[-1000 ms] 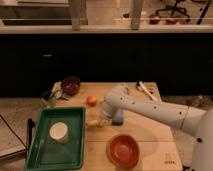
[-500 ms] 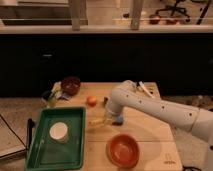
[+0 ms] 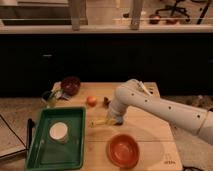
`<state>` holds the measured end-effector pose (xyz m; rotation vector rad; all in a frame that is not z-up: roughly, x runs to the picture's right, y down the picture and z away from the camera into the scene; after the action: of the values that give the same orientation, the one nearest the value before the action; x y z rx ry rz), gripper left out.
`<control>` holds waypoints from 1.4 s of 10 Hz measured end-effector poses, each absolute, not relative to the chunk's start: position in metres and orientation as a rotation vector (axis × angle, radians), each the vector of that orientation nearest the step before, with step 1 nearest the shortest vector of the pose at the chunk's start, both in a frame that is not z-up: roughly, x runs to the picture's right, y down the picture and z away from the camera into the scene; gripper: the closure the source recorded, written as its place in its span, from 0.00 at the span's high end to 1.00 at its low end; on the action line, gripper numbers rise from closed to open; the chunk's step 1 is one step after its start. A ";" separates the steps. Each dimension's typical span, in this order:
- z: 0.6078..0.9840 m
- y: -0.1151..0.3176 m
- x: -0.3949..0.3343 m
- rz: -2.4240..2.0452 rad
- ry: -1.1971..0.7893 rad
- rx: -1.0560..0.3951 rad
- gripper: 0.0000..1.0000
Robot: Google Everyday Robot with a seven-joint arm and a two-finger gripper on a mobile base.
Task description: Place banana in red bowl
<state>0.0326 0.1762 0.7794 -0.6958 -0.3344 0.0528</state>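
Banana (image 3: 100, 121) juts leftward from the gripper (image 3: 115, 120), fingers clenched on its right end.

Slim yellow banana (image 3: 100, 121) juts left from the closed gripper (image 3: 114, 120) (held by one end), beyond the upright red bowl (image 3: 111, 150).

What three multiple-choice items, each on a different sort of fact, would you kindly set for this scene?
1. What colour is the tray? A green; B blue; C white.
2. Where is the gripper? A over the tray; B at the banana's right end; C inside the red bowl.
3. The red bowl is: A empty; B holding the banana; C overturned.

Answers: 1 A, the tray's rim and floor are green. 2 B, the gripper sits right at the banana's end, behind the bowl. 3 A, only the bowl's bare inside shows.
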 end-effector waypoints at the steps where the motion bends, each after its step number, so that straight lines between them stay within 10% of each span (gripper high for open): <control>1: 0.777 0.177 0.042 0.058 -0.336 -0.699 0.01; 14: 0.741 0.200 0.104 0.088 -0.371 -0.735 0.01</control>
<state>0.1040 0.2000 0.7415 -0.7350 -0.3711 0.0879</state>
